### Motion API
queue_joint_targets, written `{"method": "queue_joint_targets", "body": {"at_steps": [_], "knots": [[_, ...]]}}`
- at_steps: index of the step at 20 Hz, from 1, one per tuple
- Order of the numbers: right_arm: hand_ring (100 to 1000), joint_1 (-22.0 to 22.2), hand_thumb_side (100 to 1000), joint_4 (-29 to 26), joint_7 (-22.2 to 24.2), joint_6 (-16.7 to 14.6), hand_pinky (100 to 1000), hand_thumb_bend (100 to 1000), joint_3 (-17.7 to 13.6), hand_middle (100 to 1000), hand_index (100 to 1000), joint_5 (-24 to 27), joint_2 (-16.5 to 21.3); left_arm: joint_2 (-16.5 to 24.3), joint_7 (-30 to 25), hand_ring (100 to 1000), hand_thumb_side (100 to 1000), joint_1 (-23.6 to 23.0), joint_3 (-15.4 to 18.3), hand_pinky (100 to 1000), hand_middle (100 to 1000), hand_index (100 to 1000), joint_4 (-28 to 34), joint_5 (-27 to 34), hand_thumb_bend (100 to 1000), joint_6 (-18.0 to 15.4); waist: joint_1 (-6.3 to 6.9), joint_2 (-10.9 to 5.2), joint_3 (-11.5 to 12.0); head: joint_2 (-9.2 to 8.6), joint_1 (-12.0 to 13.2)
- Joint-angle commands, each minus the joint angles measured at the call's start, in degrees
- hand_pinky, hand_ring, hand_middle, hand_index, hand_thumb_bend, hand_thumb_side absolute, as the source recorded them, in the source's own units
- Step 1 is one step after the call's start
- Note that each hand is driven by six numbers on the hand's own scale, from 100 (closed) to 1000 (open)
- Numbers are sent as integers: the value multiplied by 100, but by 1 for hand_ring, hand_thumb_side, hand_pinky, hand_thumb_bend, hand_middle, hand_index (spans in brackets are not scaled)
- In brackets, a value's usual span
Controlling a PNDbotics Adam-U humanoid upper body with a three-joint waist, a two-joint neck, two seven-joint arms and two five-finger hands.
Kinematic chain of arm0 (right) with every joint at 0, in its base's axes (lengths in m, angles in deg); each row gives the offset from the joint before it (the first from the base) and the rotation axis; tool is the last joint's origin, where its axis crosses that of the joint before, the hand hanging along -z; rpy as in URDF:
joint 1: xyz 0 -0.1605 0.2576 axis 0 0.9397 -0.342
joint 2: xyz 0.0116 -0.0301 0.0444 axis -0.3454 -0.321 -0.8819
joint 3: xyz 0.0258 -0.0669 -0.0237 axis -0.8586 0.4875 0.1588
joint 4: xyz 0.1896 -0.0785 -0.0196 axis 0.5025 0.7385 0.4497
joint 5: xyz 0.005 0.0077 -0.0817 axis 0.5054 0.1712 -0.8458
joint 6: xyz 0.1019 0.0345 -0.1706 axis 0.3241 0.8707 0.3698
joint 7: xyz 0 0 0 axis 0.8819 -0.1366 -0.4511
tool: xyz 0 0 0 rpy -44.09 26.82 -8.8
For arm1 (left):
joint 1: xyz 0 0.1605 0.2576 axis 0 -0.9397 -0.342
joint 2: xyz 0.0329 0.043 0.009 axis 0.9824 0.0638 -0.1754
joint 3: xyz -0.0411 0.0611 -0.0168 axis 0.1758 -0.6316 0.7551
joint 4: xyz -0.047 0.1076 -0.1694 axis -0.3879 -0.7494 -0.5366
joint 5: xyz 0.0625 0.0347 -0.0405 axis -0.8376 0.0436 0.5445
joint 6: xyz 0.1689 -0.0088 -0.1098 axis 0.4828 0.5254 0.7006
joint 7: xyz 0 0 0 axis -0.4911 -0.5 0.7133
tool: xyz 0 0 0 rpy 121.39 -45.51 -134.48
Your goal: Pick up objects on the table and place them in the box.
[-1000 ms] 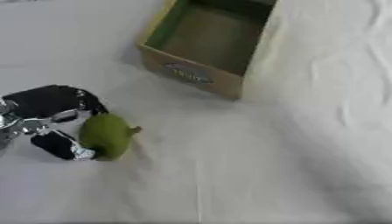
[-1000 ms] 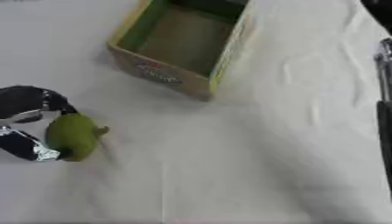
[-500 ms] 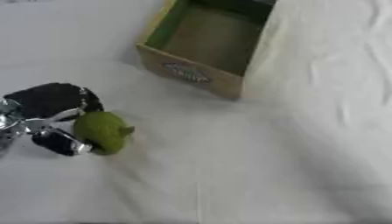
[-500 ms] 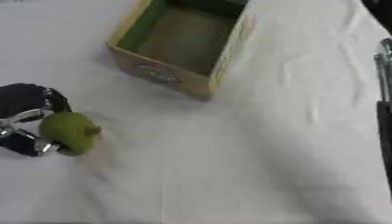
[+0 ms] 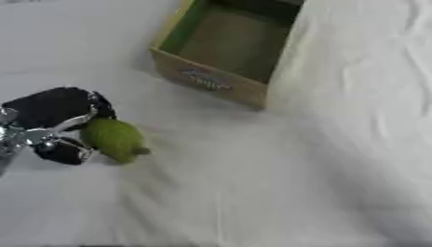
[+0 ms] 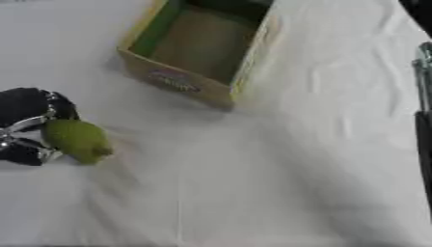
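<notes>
Green and lumpy, the fruit (image 5: 114,139) sits at the left of the white table (image 5: 320,159), with the left hand (image 5: 52,124) curling its fingers (image 5: 60,151) round it. The open box (image 5: 229,50) stands far off, apart.

— Where do the two eyes look from?
— From the head, steeply down onto the white counter (image 5: 278,183).
— What do they share?
— Nearly everything: the box (image 5: 226,89) up top; the right eye sits slightly rightward.
</notes>
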Motion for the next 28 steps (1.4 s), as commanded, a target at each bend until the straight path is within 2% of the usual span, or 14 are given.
{"method": "queue_joint_targets", "body": {"at_steps": [1,6,9,14,21,22,28], "knots": [[784,-49,439,-121,-31,6,821,100,-24,596,761,26,121,321,106,528,147,21,223,460,435,596,270,167,100,104,-7,-127,14,7,-15],[783,-45,437,-121,-41,11,821,100,-23,596,761,22,127,507,160,531,167,35,366,461,442,607,525,427,100,200,3,-131,16,-9,-29],[783,-42,434,-121,-53,12,822,100,-26,595,761,20,131,608,245,511,159,118,488,434,418,583,687,564,100,254,9,-137,18,-21,-47],[783,-44,428,-121,-80,14,822,100,-30,595,761,24,125,657,602,486,116,509,592,409,384,551,791,596,100,301,17,-151,7,-84,-50],[785,-73,434,-121,-109,12,825,100,-34,595,761,38,87,262,1231,470,100,1431,519,410,366,538,72,-23,102,84,-6,-130,-21,-147,12],[785,-77,438,-121,-115,11,825,100,-34,595,761,40,80,214,1359,467,100,1558,526,435,367,538,-43,-129,134,44,-10,-123,-29,-157,27],[787,-102,446,-121,-143,8,828,100,-28,595,761,54,35,-232,2044,457,100,2262,592,427,368,534,-708,-998,272,-139,-62,-82,-92,-259,140]]}}
